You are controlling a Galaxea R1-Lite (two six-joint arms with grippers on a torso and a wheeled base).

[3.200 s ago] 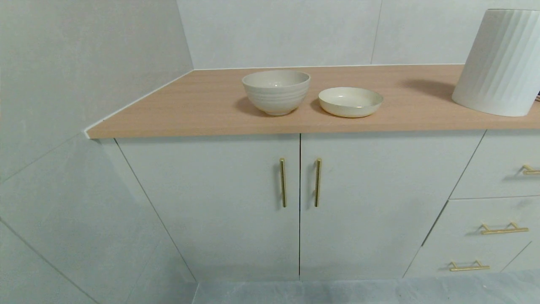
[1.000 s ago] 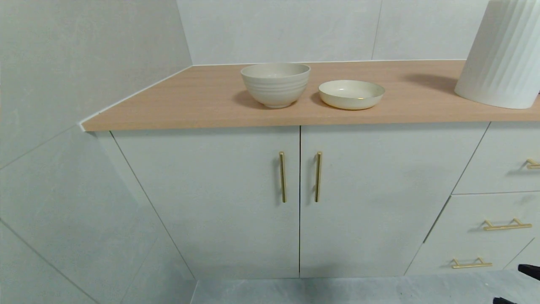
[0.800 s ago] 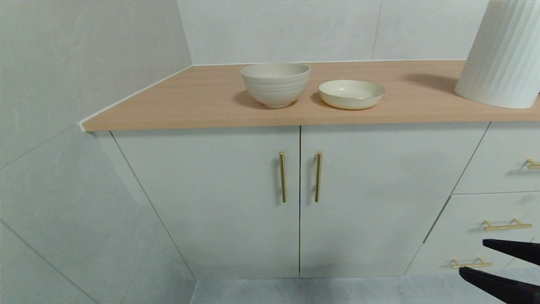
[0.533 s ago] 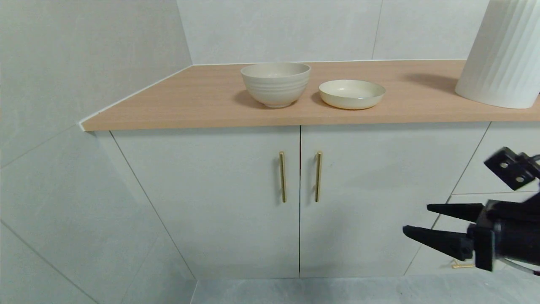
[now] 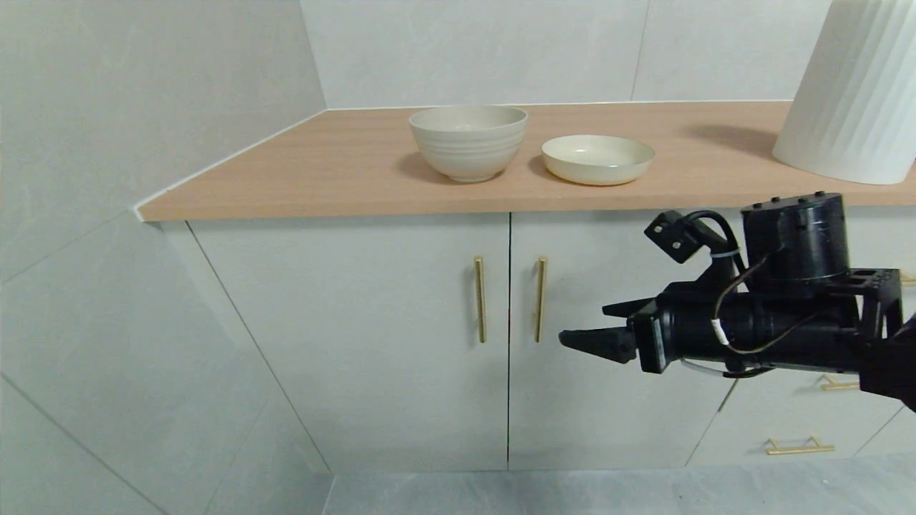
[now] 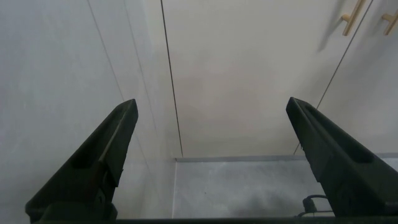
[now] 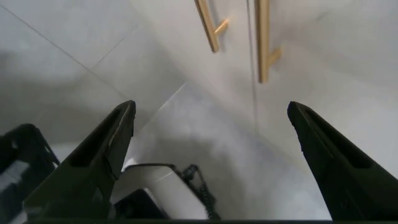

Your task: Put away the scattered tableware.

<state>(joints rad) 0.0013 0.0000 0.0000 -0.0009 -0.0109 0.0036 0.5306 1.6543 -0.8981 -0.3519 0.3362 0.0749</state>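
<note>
I am facing a home kitchen: a long wood-grain bench point(image 5: 343, 172) runs into a corner of pale grey wall tiles point(image 5: 465, 50). Under the bench are white cabinet doors point(image 5: 358, 343) with slim brass bar handles point(image 5: 480, 300), and white drawers point(image 5: 787, 415). On the bench stand a ribbed beige ceramic bowl point(image 5: 468, 141) and a shallow cream dish point(image 5: 597, 159).

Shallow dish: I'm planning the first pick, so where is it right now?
In the head view the shallow dish sits on the wooden countertop, just to the right of the ribbed bowl without touching it, above the right cabinet door.
</note>
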